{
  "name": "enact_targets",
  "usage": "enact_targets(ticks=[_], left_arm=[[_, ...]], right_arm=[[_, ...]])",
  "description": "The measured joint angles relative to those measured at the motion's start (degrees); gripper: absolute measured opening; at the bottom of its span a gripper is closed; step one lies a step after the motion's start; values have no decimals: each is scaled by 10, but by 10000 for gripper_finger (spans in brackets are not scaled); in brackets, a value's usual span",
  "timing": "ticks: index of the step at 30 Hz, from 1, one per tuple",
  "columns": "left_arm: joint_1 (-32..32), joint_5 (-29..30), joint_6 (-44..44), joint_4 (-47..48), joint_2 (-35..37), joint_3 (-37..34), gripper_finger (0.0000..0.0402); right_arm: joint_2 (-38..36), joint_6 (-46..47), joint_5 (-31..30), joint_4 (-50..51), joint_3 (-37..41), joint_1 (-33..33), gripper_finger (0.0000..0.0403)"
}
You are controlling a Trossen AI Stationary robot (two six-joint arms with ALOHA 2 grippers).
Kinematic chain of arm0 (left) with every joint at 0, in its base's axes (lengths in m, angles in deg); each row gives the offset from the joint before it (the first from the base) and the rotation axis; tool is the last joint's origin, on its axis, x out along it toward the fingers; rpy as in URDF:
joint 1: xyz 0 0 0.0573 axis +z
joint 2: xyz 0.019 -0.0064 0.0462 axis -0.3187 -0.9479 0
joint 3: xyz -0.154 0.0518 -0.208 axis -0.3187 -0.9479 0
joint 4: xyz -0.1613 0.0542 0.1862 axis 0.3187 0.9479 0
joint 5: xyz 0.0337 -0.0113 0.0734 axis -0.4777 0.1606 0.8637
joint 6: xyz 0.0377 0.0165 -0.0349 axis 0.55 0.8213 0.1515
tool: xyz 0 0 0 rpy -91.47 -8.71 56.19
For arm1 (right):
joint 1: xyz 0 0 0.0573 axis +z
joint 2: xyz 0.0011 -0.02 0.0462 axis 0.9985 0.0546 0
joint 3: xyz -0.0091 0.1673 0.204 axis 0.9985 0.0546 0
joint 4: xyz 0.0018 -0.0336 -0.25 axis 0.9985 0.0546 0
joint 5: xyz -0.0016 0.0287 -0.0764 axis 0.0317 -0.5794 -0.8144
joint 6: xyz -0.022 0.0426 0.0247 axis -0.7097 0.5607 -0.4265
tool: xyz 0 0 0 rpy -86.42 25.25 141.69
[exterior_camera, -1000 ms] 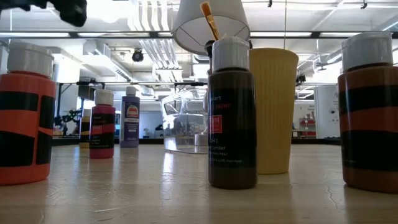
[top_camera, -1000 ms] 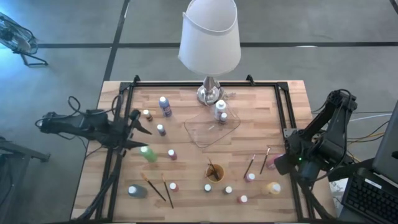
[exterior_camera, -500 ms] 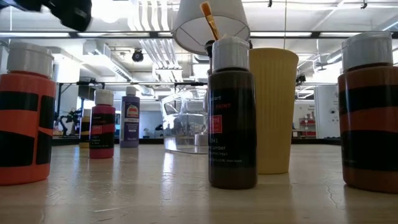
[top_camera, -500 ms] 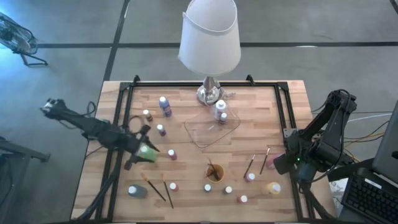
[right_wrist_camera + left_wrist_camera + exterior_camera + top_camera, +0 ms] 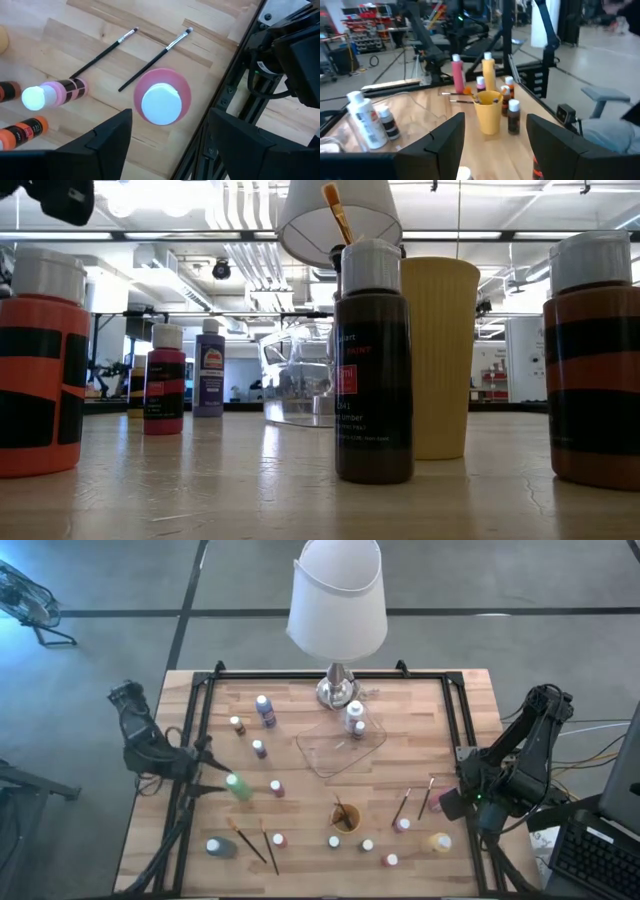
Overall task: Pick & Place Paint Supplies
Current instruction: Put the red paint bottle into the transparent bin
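In the right wrist view a pink paint bottle [image 5: 161,102] with a white cap stands upright on the wood near the table's right rail. My right gripper [image 5: 170,122] hangs over it pointing down, open, one finger on either side, with gaps showing. Two thin brushes [image 5: 102,50] lie flat just beyond it. My left gripper [image 5: 212,778] is open and level at the table's left side. It points toward the right edge, its fingertips just short of a green bottle [image 5: 238,787]. Many other small bottles stand about the table.
A lamp [image 5: 337,600] stands at the far middle, with a clear tray [image 5: 340,748] in front of it. A yellow cup [image 5: 346,818] holds a brush [image 5: 336,212]. A pink bottle [image 5: 55,92] stands upright. Black frame rails [image 5: 468,730] run along the table's edges.
My left arm has swung about its base. Its gripper has gone toward the table's near edge and now stands next to the green bottle, still pointing toward the right edge. The bottles and brushes have kept their places.
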Motion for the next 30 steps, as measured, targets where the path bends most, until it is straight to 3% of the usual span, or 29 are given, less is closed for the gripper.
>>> enact_targets(ticks=[3, 11, 23, 30], left_arm=[[-2, 28, -4, 22, 32, -3, 218], [-2, 35, -10, 37, 88, -14, 218], [-1, 37, -10, 34, 89, -16, 218], [-1, 43, -11, 37, 89, -23, 218]], right_arm=[[0, 0, 0, -1, 0, 0, 264], [0, 0, 0, -1, 16, 0, 264], [0, 1, -7, -5, 19, 0, 234], [0, 1, -32, -25, 34, 0, 242]])
